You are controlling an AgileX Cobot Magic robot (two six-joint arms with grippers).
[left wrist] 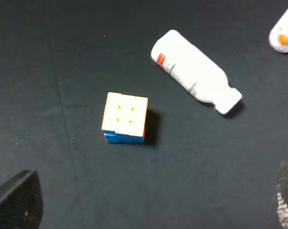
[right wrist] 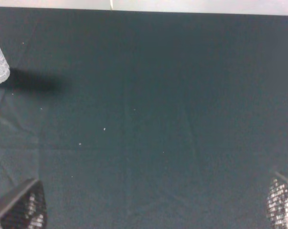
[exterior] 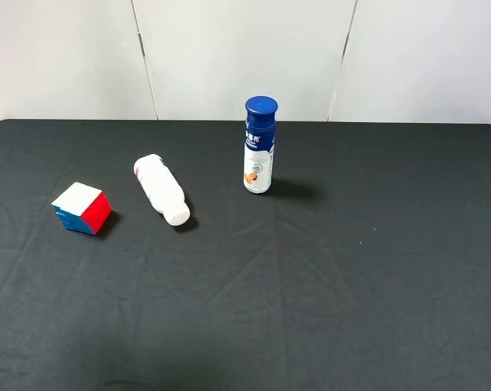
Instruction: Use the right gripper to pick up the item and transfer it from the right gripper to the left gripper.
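**Puzzle cube at rest, both grippers spread and empty**

The puzzle cube (exterior: pixel 82 208) sits on the black tablecloth (exterior: pixel 351 285) at the left, white face up, red and blue sides showing. Near its right lies 1 white bottle (exterior: pixel 160 189) on its side; 1 blue-capped bottle (exterior: pixel 259 147) stands upright farther right. The left gripper (left wrist: pixel 148 202) and right gripper (right wrist: pixel 153 207) show only wide-apart fingertips, holding nothing.
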